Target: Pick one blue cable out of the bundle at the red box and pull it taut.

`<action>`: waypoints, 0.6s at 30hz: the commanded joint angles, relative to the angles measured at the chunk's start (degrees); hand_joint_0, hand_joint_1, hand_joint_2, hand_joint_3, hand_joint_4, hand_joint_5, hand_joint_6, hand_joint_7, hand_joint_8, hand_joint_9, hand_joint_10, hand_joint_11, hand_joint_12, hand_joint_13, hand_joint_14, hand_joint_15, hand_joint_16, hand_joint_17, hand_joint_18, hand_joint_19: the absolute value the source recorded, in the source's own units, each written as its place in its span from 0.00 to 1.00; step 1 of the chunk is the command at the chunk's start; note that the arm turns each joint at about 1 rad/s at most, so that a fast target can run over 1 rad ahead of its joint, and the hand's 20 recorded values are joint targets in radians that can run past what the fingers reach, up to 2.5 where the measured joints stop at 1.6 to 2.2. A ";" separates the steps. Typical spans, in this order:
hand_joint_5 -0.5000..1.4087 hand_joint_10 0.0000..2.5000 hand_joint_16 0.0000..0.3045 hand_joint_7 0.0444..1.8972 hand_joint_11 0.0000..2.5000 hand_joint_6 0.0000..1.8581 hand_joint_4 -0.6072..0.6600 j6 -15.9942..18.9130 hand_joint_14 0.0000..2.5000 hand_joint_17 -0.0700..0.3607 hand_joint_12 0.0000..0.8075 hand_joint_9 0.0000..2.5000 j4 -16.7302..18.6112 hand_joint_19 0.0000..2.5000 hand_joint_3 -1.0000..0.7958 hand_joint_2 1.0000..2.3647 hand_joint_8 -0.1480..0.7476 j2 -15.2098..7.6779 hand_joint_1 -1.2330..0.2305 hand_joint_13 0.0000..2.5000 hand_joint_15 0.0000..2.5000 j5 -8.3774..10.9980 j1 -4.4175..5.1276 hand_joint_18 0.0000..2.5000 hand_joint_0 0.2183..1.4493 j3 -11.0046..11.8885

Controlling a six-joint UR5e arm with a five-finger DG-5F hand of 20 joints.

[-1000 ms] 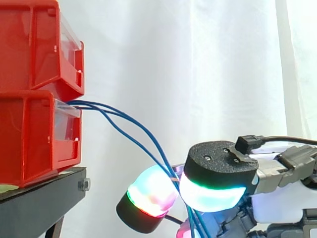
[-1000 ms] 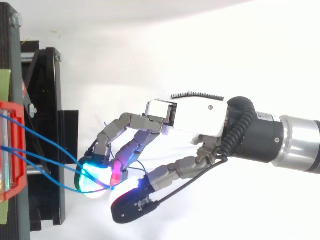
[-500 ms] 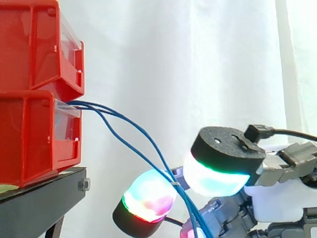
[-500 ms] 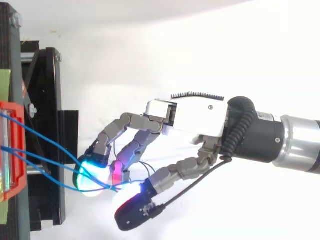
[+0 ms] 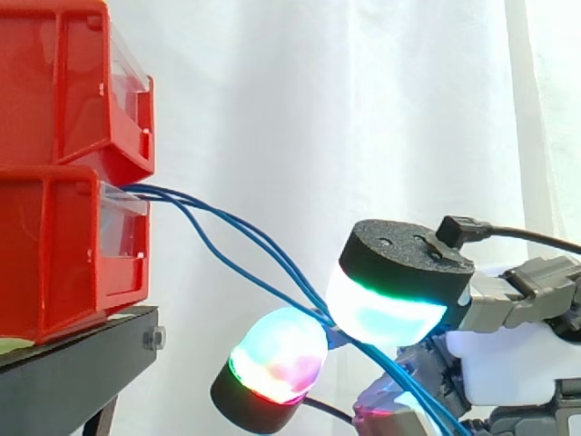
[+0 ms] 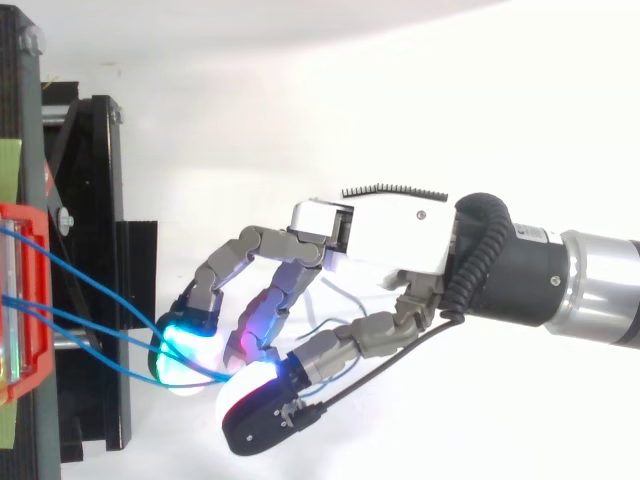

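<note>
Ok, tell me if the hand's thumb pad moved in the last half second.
Yes: in side view the hand's thumb pad shifted slightly left toward the red bins, closing on the blue cables.

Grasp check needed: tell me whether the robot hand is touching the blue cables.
Touching. In the top view the blue cables run into the robot hand's pinch, squeezed between two glowing pads.

Your side camera sits close and looks level at the red bins (image 5: 54, 245) on the black stand's (image 5: 64, 372) edge. Your top camera looks straight down from farther off. Both see the hand (image 6: 390, 240) and the blue cables (image 5: 163, 193).
</note>
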 commanded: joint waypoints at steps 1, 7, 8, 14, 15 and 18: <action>0.19 0.00 0.17 0.33 0.44 0.50 0.51 0.00 0.00 0.43 0.48 0.51 -0.07 0.19 0.29 0.00 0.63 0.00 0.28 0.41 0.17 -0.46 0.00 0.37 0.34 0.09; 0.19 0.00 0.16 0.34 0.46 0.51 0.47 0.00 0.01 0.42 0.48 0.52 -1.03 0.19 0.32 0.00 0.63 0.00 0.29 0.42 0.17 -1.16 0.00 0.38 0.36 1.05; 0.19 0.00 0.16 0.35 0.46 0.51 0.47 0.00 0.01 0.42 0.48 0.52 -1.47 0.19 0.32 0.00 0.62 0.00 0.29 0.42 0.17 -1.25 0.00 0.38 0.36 1.32; 0.19 0.00 0.16 0.33 0.48 0.51 0.47 0.00 0.01 0.42 0.48 0.52 -3.76 0.19 0.30 0.00 0.62 0.00 0.29 0.43 0.18 -2.30 -0.08 0.38 0.37 1.85; 0.19 0.00 0.16 0.33 0.48 0.51 0.46 -0.26 0.01 0.42 0.47 0.52 -4.37 0.19 0.30 0.00 0.61 0.00 0.29 0.43 0.18 -3.36 -0.17 0.38 0.37 1.85; 0.19 0.00 0.16 0.33 0.49 0.51 0.42 -0.35 0.01 0.42 0.47 0.52 -5.16 0.19 0.28 0.00 0.61 0.00 0.25 0.43 0.18 -4.67 -0.26 0.38 0.40 1.85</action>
